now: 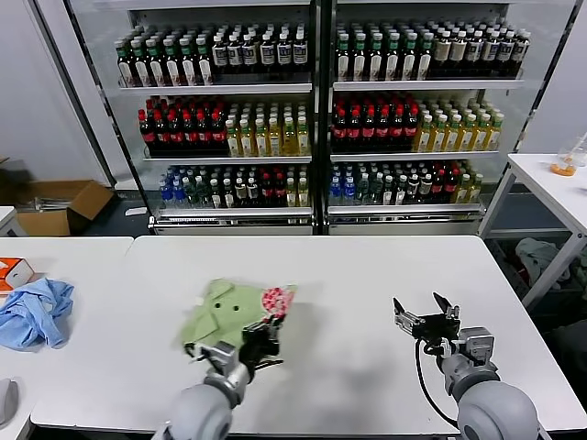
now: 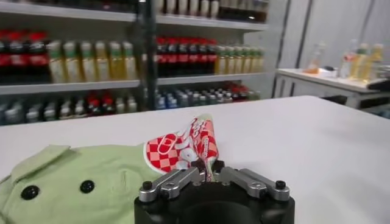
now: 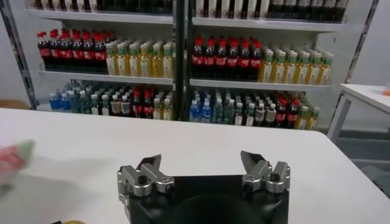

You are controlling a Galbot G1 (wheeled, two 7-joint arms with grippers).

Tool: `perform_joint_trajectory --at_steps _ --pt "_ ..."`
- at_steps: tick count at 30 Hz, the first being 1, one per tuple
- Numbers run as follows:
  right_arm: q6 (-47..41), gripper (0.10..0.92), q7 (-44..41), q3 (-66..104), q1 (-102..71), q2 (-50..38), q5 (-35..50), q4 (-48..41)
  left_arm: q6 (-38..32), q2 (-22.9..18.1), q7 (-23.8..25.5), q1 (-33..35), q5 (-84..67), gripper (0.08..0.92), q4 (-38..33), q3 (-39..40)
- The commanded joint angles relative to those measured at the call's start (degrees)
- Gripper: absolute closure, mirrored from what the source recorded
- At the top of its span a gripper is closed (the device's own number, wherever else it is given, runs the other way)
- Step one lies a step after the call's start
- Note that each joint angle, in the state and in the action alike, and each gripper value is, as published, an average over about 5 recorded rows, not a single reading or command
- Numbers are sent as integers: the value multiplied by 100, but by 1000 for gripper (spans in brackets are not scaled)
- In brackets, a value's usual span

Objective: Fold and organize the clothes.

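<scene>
The light green shirt (image 1: 223,313) lies bunched on the white table (image 1: 358,275), left of the middle. Two dark buttons (image 2: 87,186) show on its front. Its red-and-white checked patch (image 2: 183,146) is lifted up at the shirt's right edge. My left gripper (image 1: 266,332) is shut on the fabric edge just below that patch, and the cloth stands pinched between its fingers (image 2: 210,171). Over at the right my right gripper (image 1: 426,316) hovers above bare table, open with nothing between its fingers (image 3: 151,165).
A light blue cloth (image 1: 35,312) lies on the neighbouring table at the far left, beside an orange-and-white box (image 1: 13,272). Drink shelves (image 1: 316,110) stand behind the table. Another white table (image 1: 550,183) is at the far right.
</scene>
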Motion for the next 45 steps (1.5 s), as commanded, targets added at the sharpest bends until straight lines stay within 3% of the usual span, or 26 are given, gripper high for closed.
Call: perform_joint_trajectory --at_steps 1,6,12,24,33,45 --pt "-4 203 -28 3 3 12 -24 35 -570 -404 -238 -1017 6 854 506 885" --pt "6 203 -44 -80 37 44 -45 16 -1136 -419 -421 -984 -213 719 369 783" --pt "24 203 -61 -435 220 121 -79 -83 -1372 -246 -422 -331 -220 546 -297 469" --pt "12 203 290 -2247 1864 1156 600 -1418 -1540 209 -785 965 -697 212 -724 -1923" --pt "-47 203 428 -3006 2804 1857 1080 -2751 -1571 278 -815 1471 -763 177 -846 -2502" --pt "-76 214 737 -3000 3207 2252 1487 -3642 -1563 206 -841 1602 -752 177 -868 -2579"
